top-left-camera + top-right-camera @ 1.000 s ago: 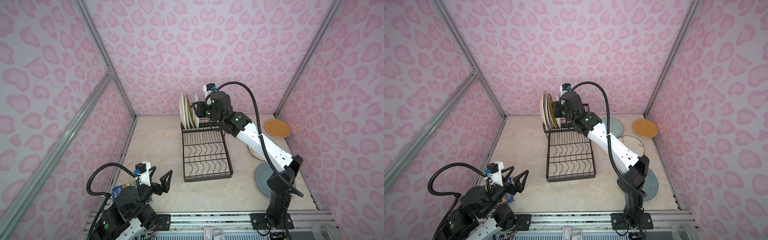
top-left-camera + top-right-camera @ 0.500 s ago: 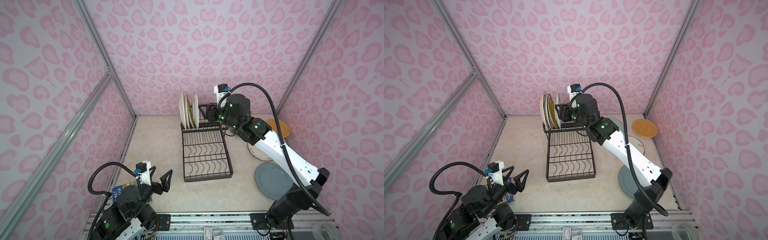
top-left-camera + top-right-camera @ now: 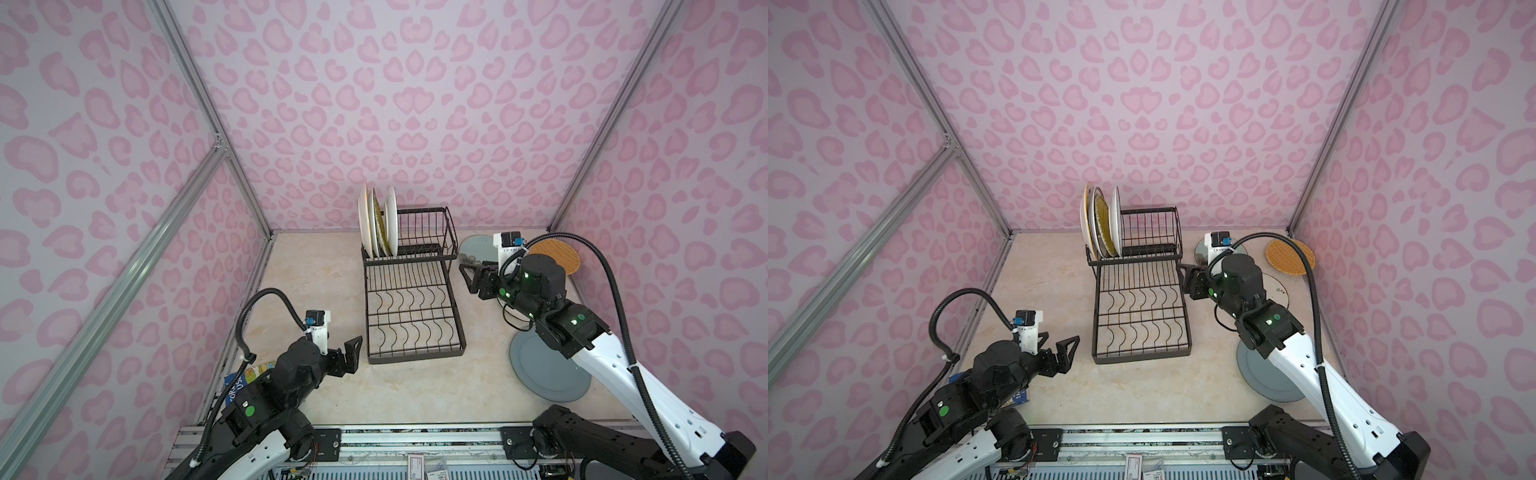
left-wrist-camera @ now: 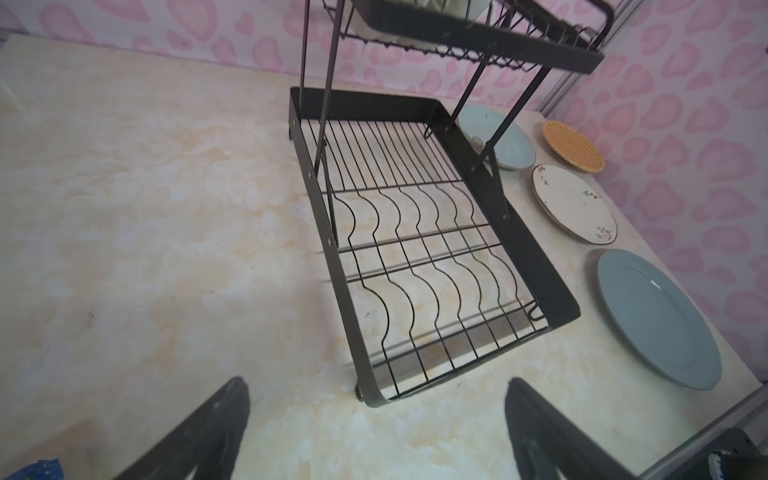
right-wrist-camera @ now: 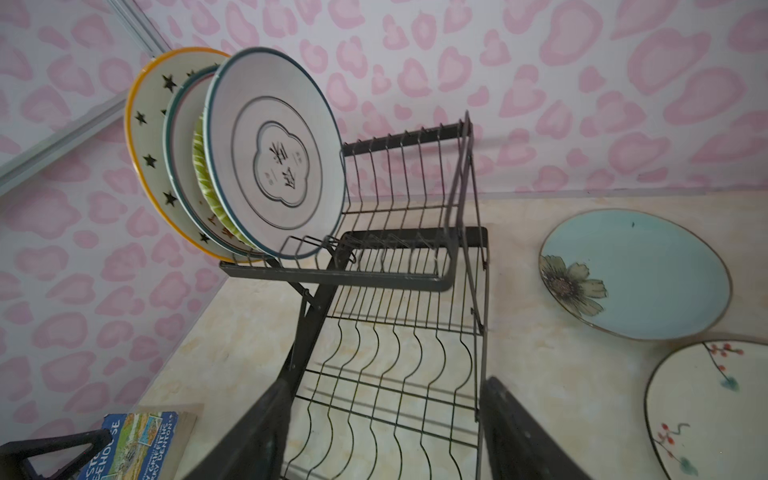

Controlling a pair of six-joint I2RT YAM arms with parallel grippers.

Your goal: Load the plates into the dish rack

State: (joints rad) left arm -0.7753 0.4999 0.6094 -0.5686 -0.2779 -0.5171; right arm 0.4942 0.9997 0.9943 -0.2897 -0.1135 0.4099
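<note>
Now four plates (image 3: 376,220) stand in the rack (image 3: 415,359), at its 12 o'clock end; four lie on the surface (image 3: 316,291) at 3 o'clock. The right fingers (image 5: 257,436) and left fingers (image 4: 208,428) are open, empty. Next, probably: bring both hands to the rack's two sides.

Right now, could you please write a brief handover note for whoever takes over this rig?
Left hand: open, empty, off the front left corner of the dish rack.
Right hand: open, empty, at the rack's right side, facing it.
Done: four plates stand on edge in the rack's raised tier; the lower tray holds nothing.
Left: four more lie flat on the table to the right of the rack: pale blue flowered plate, white sprig plate, orange woven plate, large grey-blue plate.
</note>
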